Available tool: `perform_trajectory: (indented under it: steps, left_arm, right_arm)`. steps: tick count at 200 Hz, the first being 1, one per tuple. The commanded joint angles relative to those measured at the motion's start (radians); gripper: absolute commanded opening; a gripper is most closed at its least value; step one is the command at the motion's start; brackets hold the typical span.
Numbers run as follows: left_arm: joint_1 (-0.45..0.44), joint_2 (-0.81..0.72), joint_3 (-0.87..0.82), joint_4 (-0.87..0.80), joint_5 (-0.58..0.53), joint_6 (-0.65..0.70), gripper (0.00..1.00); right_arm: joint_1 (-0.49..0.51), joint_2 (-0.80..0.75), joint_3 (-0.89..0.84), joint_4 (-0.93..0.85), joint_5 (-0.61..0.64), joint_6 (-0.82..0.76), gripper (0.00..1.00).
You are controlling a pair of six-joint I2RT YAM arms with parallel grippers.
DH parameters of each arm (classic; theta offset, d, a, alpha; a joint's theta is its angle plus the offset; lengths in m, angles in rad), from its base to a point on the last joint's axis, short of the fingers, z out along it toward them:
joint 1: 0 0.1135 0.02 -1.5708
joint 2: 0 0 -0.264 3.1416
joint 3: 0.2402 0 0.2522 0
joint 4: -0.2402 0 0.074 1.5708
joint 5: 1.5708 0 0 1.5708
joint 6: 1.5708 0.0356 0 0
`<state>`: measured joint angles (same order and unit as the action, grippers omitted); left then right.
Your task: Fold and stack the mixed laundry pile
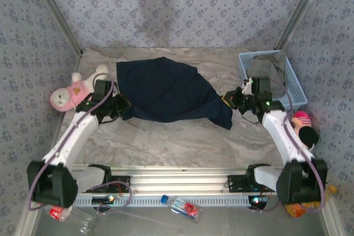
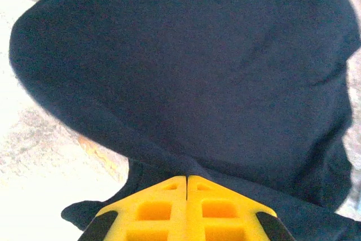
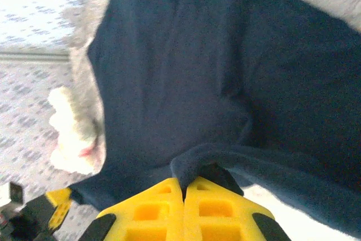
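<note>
I grip the soft, light navy garment (image 1: pixel 166 89) by opposite edges, left jaws and right jaws clamped on cloth.

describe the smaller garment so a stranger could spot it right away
At the far right corner of the table stands a light blue mesh basket. The olive-grey garment lies bunched inside it, unlike the big navy garment spread mid-table.

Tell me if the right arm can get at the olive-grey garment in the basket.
Probably not yet: the right arm has its fingers shut on the navy garment. The olive-grey garment lies in the open basket beside that arm, nothing between, so it should reach once it lets go.
</note>
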<state>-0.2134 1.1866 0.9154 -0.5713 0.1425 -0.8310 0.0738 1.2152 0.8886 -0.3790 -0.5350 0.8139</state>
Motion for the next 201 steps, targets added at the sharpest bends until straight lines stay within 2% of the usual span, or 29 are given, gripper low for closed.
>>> perform_trajectory:
  steps: [1, 25, 42, 52, 54, 57, 70, 78, 83, 95, 106, 117, 133, 149, 162, 183, 201]
  left_arm:
    - [0.007, 0.162, 0.180, 0.065, -0.035, 0.061, 0.00]
    - [0.041, 0.426, 0.546, -0.016, 0.001, 0.121, 0.00]
    - [0.078, 0.618, 0.900, -0.113, 0.064, 0.138, 0.00]
    - [0.098, 0.738, 1.187, -0.204, 0.118, 0.143, 0.00]
    - [0.101, 0.763, 1.260, -0.221, 0.127, 0.145, 0.00]
    - [0.106, 0.800, 1.361, -0.248, 0.143, 0.148, 0.00]
    - [0.116, 0.971, 1.848, -0.379, 0.173, 0.165, 0.00]
    - [0.123, 1.079, 2.143, -0.416, 0.190, 0.138, 0.00]
    - [0.134, 1.113, 2.257, -0.392, 0.217, 0.096, 0.00]
    - [0.175, 0.984, 2.055, -0.154, 0.351, -0.057, 0.00]
    - [0.186, 0.881, 1.916, 0.012, 0.396, -0.070, 0.00]
    - [0.168, 0.800, 1.879, 0.028, 0.385, -0.003, 0.00]
    - [0.143, 0.722, 1.872, -0.058, 0.341, 0.109, 0.00]
    - [0.133, 0.649, 1.792, -0.148, 0.314, 0.168, 0.00]
    - [0.122, 0.572, 1.620, -0.186, 0.282, 0.213, 0.00]
    - [0.098, 0.374, 1.140, -0.114, 0.220, 0.253, 0.00]
    - [0.095, 0.187, 0.678, -0.004, 0.150, 0.213, 0.00]
  right_arm:
    - [0.005, 0.189, 0.170, 0.093, 0.060, -0.049, 0.00]
    - [0.005, 0.467, 0.519, 0.070, 0.039, -0.059, 0.00]
    - [-0.003, 0.684, 0.918, -0.019, -0.029, -0.035, 0.00]
    - [-0.010, 0.783, 1.208, -0.043, -0.052, -0.022, 0.00]
    - [-0.010, 0.794, 1.226, -0.044, -0.054, -0.021, 0.00]
    - [-0.010, 0.829, 1.352, -0.043, -0.057, -0.020, 0.00]
    - [-0.011, 0.926, 1.692, -0.014, -0.071, -0.005, 0.00]
    - [-0.021, 0.971, 1.852, 0.041, -0.081, 0.036, 0.00]
    - [-0.030, 0.984, 1.909, 0.095, -0.085, 0.068, 0.00]
    - [-0.068, 0.981, 1.958, 0.342, -0.100, 0.217, 0.00]
    - [-0.102, 0.949, 1.923, 0.506, -0.118, 0.309, 0.00]
    - [-0.136, 0.897, 1.859, 0.647, -0.163, 0.397, 0.00]
    - [-0.167, 0.805, 1.725, 0.759, -0.239, 0.445, 0.00]
    - [-0.169, 0.691, 1.527, 0.775, -0.300, 0.431, 0.00]
    - [-0.160, 0.559, 1.245, 0.748, -0.340, 0.361, 0.00]
    - [-0.155, 0.335, 0.783, 0.642, -0.336, 0.227, 0.00]
    - [-0.157, 0.164, 0.434, 0.494, -0.320, 0.132, 0.00]
